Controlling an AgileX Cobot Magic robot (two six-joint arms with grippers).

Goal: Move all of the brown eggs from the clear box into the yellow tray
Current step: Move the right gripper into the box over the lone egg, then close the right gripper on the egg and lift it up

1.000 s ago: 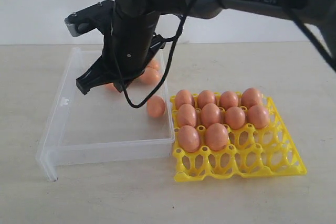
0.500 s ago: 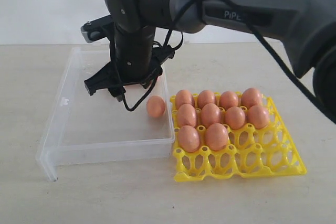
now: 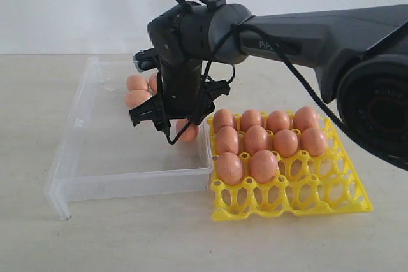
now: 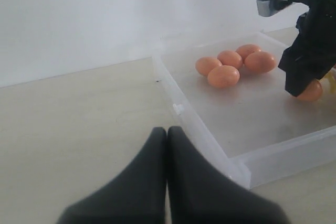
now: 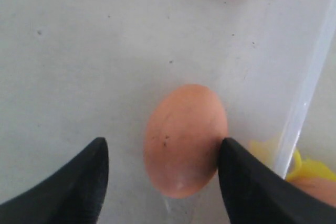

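Brown eggs (image 3: 256, 138) sit in ten cups of the yellow tray (image 3: 306, 199) — four in the far row, four in the next and two at the left of the third. The tray lies on the table (image 3: 38, 240), close against the right-hand wall of the clear box (image 3: 127, 176). Inside the box, the left wrist view shows five more eggs clustered together towards the far end. A single egg (image 5: 184, 140) lies apart from them on the box floor, just beside the wall that faces the tray.

Reaching across from the right, the right end effector (image 5: 163, 150) is down inside the box with its jaws spread wide around that single egg. One finger (image 5: 247, 182) seems to touch the egg's side — the other stands clear of it, with bare floor between. The egg rests on the box floor, not lifted.

Outside the box, the left end effector (image 4: 167, 135) hangs over bare table near one corner, clenched, its two fingers pressed together with nothing between them.
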